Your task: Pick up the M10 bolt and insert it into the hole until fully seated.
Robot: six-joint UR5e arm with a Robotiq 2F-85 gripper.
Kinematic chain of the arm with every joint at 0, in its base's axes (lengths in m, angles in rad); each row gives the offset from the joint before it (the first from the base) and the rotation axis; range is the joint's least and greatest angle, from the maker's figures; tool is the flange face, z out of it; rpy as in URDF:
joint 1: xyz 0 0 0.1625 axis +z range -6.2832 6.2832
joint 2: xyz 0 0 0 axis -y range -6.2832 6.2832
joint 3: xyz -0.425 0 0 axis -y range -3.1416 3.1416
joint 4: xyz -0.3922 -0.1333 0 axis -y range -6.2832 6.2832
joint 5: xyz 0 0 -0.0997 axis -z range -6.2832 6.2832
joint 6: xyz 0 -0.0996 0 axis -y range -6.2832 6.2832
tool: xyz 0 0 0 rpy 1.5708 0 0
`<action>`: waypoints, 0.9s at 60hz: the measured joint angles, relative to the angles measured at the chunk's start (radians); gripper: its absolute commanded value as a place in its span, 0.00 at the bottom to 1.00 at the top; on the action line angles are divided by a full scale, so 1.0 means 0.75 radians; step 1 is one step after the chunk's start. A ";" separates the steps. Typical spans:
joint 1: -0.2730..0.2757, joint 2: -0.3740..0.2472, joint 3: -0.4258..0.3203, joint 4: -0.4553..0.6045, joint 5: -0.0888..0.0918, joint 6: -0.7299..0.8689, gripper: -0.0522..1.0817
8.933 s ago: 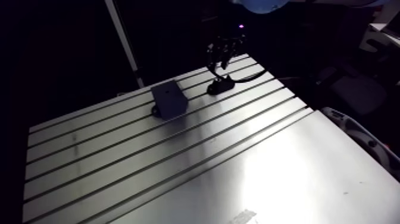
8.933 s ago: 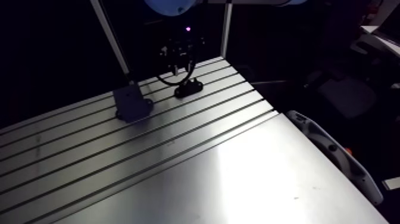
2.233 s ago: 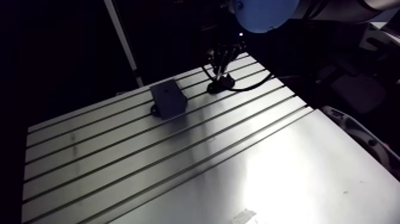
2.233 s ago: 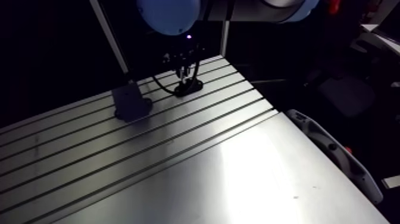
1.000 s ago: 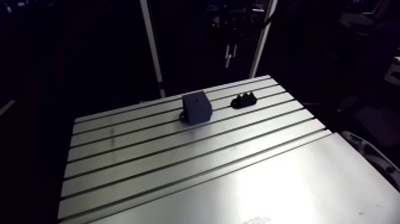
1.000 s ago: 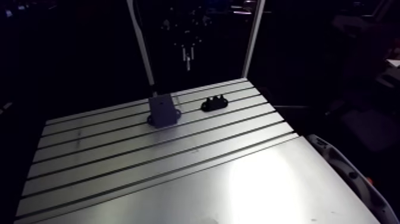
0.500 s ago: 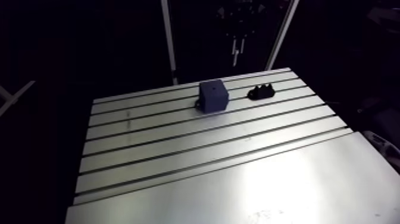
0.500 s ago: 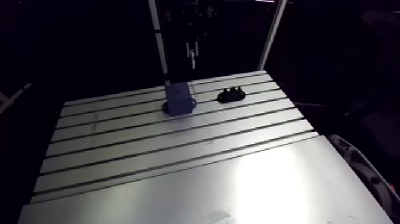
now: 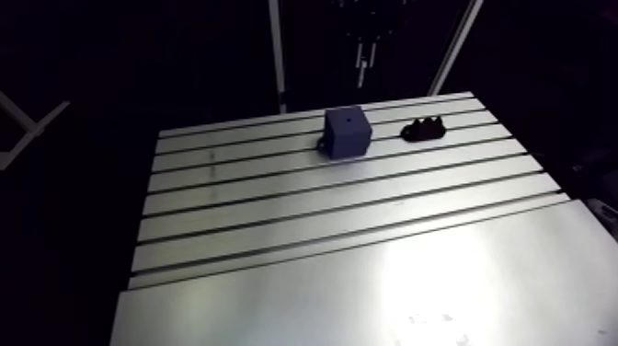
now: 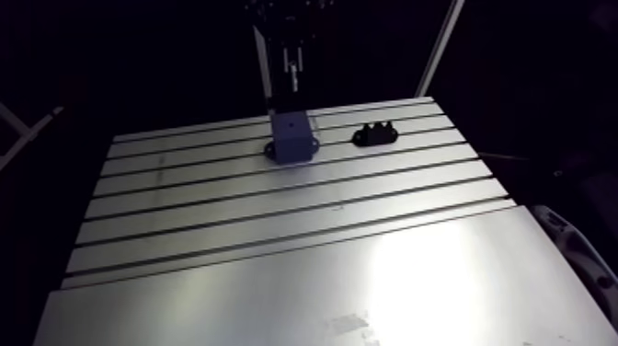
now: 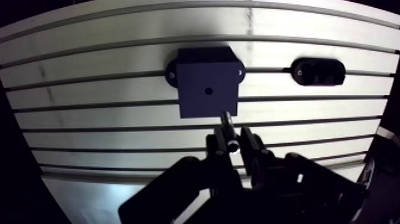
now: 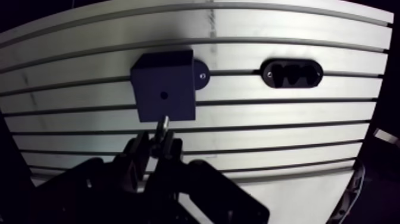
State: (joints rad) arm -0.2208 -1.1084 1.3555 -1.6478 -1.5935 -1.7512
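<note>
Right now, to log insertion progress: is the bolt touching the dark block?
Apart. The outside view shows the bolt, held in the claw, hanging above the block with a dark gap between.

The slotted aluminium table [image 9: 276, 230] is pale silver-grey. Dark parallel slots stripe its far half, and the near half is plain with a white glare patch. The square block [image 11: 207, 83] is dark blue-violet, with one small black hole [image 11: 209, 91] in its top face. The low notched holder [image 11: 319, 71] is black. The two-finger gripper [image 11: 233, 143] is black, and the short metal bolt [image 11: 227, 122] is pale grey.
</note>
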 measured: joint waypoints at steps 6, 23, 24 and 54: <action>0.003 0.014 -0.008 0.012 0.003 0.017 1.00; 0.012 0.032 -0.020 0.031 0.006 0.040 1.00; 0.012 0.032 -0.020 0.031 0.006 0.041 1.00; 0.015 0.047 -0.014 0.026 -0.009 0.044 1.00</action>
State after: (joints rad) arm -0.2094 -1.0733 1.3448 -1.6282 -1.6005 -1.7181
